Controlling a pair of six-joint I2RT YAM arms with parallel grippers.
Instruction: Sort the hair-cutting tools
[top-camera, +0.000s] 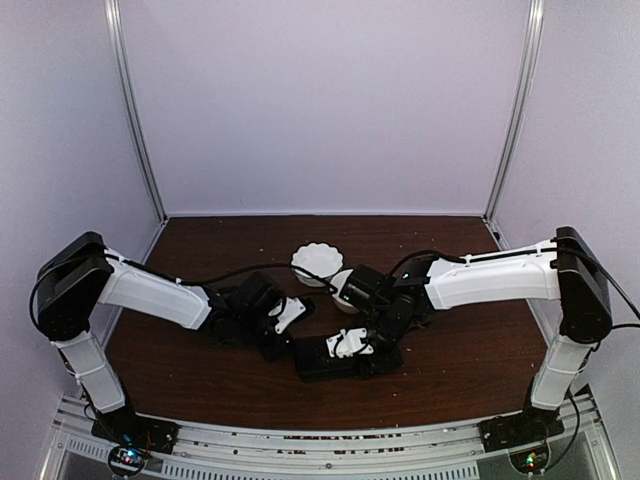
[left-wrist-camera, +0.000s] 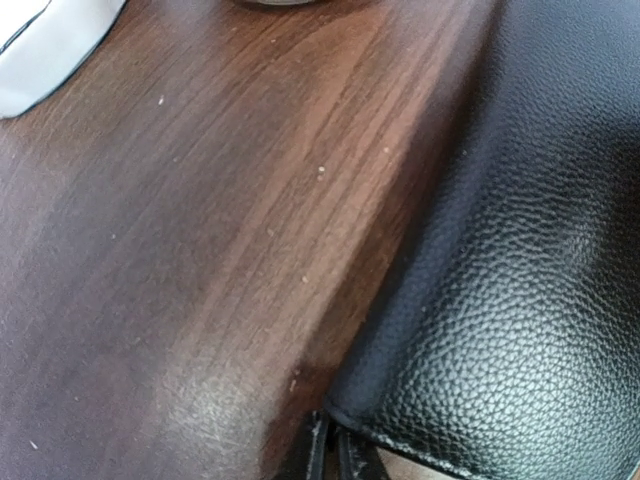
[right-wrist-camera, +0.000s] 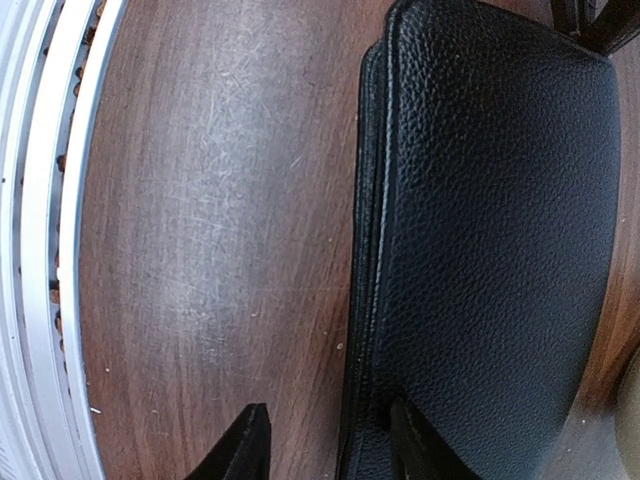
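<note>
At the front middle of the table (top-camera: 180, 370), the black case (top-camera: 318, 370) lies flat near the metal rail (right-wrist-camera: 40, 250) that lines the near edge, with a strip of bare wood between them. Broader bare wood runs off to both sides, and behind the two white bowls (top-camera: 317, 263) toward the back wall. The right gripper (right-wrist-camera: 330, 445) stands with jaws apart astride the case's long edge, one finger over the leather and the other over wood. The left gripper (left-wrist-camera: 330, 455) has its tips drawn almost together at a case corner; whether they pinch it I cannot tell. The scissors and clips cannot be made out in any view.
</note>
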